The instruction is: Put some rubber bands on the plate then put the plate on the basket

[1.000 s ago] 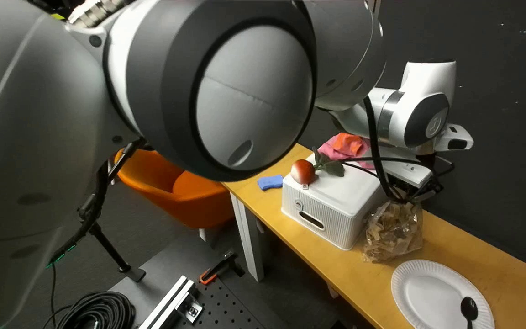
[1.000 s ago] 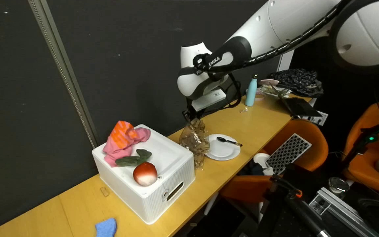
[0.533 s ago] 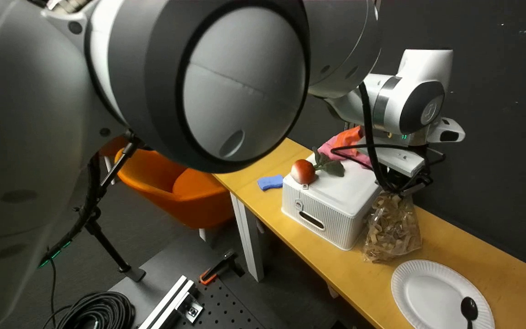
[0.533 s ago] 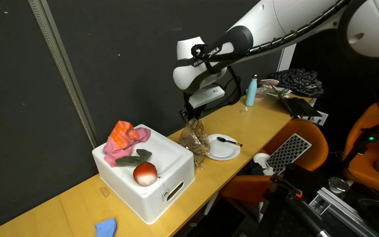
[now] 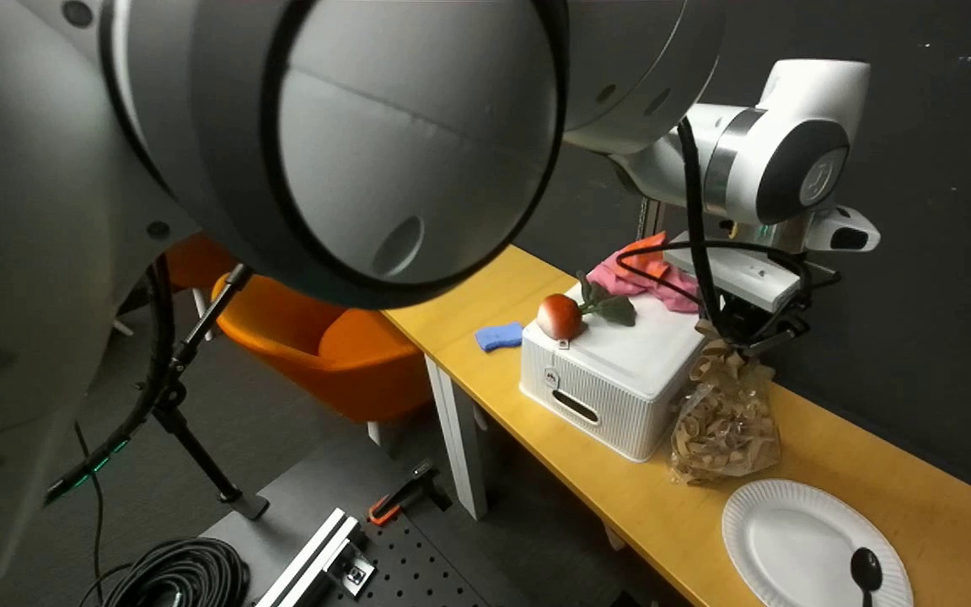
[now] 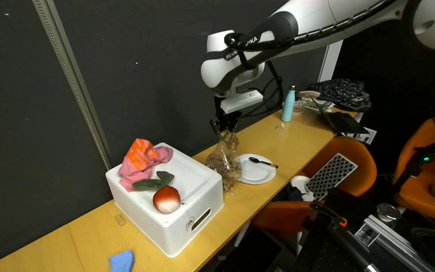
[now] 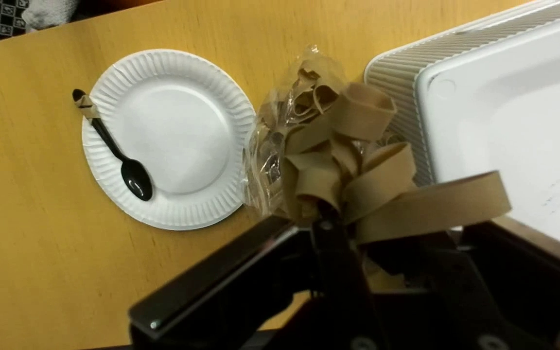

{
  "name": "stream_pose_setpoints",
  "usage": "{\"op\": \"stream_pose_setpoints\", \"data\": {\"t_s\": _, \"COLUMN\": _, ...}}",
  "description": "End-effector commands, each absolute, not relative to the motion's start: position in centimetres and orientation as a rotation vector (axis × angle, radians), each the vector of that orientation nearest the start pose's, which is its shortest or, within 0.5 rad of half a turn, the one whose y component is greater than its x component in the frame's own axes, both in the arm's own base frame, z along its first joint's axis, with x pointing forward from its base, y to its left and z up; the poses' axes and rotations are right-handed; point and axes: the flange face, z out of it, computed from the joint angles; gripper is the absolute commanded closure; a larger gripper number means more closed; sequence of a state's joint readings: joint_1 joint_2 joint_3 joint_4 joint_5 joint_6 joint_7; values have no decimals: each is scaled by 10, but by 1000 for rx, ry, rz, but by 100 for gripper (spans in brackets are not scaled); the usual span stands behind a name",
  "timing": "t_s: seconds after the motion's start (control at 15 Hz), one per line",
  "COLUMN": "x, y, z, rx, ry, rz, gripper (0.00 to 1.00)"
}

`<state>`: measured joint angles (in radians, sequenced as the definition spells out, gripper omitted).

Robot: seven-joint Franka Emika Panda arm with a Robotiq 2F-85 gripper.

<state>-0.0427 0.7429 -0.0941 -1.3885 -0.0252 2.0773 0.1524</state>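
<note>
Wrist view: the tool (image 7: 341, 223) is pressed closed upon several tan rubber bands (image 7: 435, 206); their loops stick out in front. Under them is the clear bag (image 7: 265, 158) with many more bands; whether the held ones are free of it, I cannot tell. The plate (image 7: 178, 136) lies on the wooden surface (image 7: 17, 218) just beside this bag, with a black spoon (image 7: 136, 180) across its rim. I judge the picking nearly done, but I see no loose band on the plate. What remains is to release them there, then set the plate on the white ribbed box (image 6: 193, 175), which I take for the basket; a pink cloth (image 6: 140, 166) and a turnip-like thing (image 6: 166, 199) sit on it.
</note>
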Motion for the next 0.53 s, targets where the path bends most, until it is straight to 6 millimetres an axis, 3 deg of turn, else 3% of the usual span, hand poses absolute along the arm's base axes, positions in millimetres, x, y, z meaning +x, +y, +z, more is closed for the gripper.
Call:
{"op": "stream_pose_setpoints", "data": {"t_s": 0.0, "x": 713, "y": -94, "z": 295, "rx": -3156, "ry": 416, "rz": 120, "gripper": 97}}
{"op": "stream_pose_setpoints", "data": {"t_s": 0.2, "x": 705, "y": -113, "z": 304, "rx": -3172, "ry": 458, "rz": 123, "gripper": 97}}
{"op": "stream_pose_setpoints", "data": {"t_s": 0.47, "x": 705, "y": -153, "z": 294, "rx": -3184, "ry": 528, "rz": 70, "gripper": 97}}
